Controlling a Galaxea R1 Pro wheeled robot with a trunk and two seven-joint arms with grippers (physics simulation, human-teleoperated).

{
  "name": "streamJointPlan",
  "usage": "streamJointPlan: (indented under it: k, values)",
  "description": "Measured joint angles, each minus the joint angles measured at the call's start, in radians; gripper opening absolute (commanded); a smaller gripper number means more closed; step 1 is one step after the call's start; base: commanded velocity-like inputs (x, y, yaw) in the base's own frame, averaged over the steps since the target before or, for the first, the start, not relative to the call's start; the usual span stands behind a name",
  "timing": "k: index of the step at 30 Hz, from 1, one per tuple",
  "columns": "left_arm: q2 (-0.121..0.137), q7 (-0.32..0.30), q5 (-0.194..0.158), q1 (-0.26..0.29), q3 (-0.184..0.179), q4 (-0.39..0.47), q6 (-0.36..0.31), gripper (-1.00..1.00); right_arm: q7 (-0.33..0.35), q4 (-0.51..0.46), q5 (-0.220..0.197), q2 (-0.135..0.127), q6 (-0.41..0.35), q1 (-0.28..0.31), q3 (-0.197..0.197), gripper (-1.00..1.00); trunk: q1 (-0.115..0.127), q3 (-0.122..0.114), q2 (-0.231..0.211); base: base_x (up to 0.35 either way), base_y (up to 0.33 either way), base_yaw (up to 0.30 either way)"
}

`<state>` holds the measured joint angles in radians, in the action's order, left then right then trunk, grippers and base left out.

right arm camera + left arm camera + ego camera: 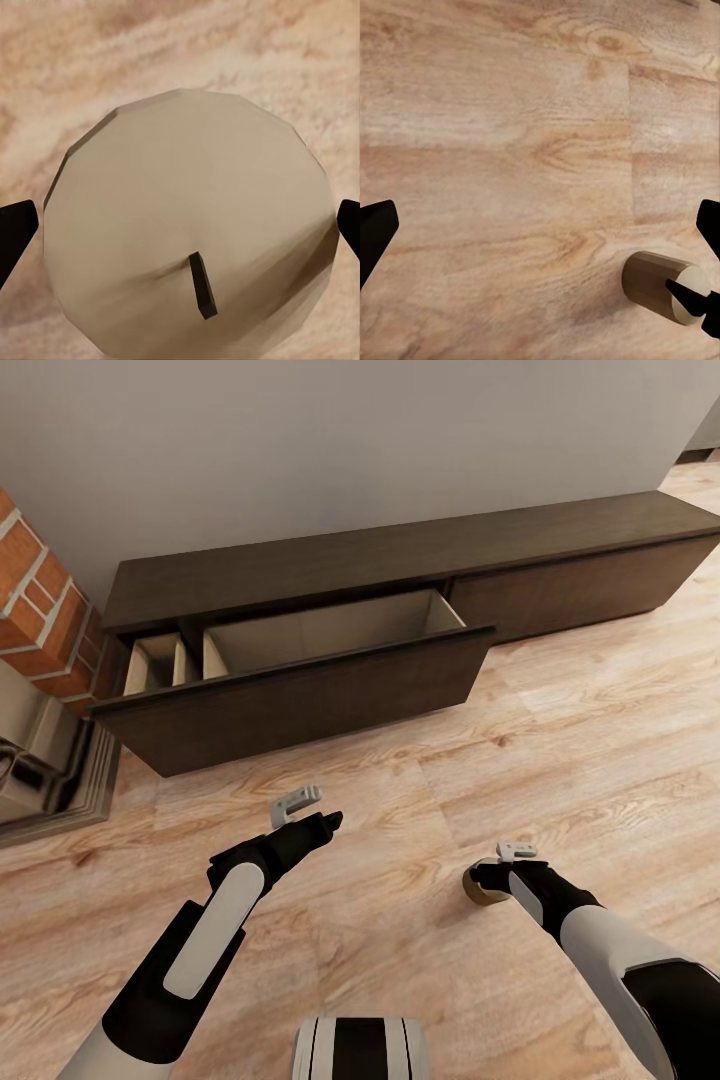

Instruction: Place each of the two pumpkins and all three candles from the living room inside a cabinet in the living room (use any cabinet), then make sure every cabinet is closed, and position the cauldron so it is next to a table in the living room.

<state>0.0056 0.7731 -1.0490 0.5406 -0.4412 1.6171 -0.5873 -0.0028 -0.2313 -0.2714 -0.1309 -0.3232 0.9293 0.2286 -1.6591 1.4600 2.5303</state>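
Right gripper (490, 880) pinching candle (187, 225), lower right; left gripper (325, 822) spread, empty; cabinet (400, 560) drawer (300, 695) open.

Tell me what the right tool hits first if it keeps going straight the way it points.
Most likely the candle: its flat wick-bearing top sits directly ahead between the right tool's fingers, with wood floor beyond. Depth is unclear.

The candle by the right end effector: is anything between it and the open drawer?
Nothing visible: only bare floor lies between the candle at the right end effector and the open drawer.
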Motion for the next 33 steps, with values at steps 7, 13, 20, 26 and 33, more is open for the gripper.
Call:
streamJointPlan:
  k: [7,13,20,26,33]
  values:
    - [0.0,0.0,0.0,0.0,0.001,0.0,0.0,1.0,0.0,0.0,0.0,0.0,0.0,0.0,0.0,1.0,0.0,0.0,0.0,0.0,0.0,0.0]
    - [0.001,0.0,0.0,0.0,0.001,0.0,0.0,1.0,0.0,0.0,0.0,0.0,0.0,0.0,-0.001,1.0,0.0,0.0,0.0,0.0,0.0,0.0]
    - [0.001,0.0,0.0,0.0,0.001,0.0,0.0,1.0,0.0,0.0,0.0,0.0,0.0,0.0,-0.001,1.0,-0.001,0.012,0.001,0.0,0.0,0.0]
    - [0.001,0.0,0.0,0.0,0.001,0.0,0.0,1.0,0.0,0.0,0.0,0.0,0.0,0.0,-0.001,1.0,-0.001,0.012,0.001,0.0,0.0,0.0]
    - [0.001,0.0,0.0,0.0,0.001,0.0,0.0,1.0,0.0,0.0,0.0,0.0,0.0,0.0,0.0,1.0,-0.001,0.012,0.001,0.0,0.0,0.0]
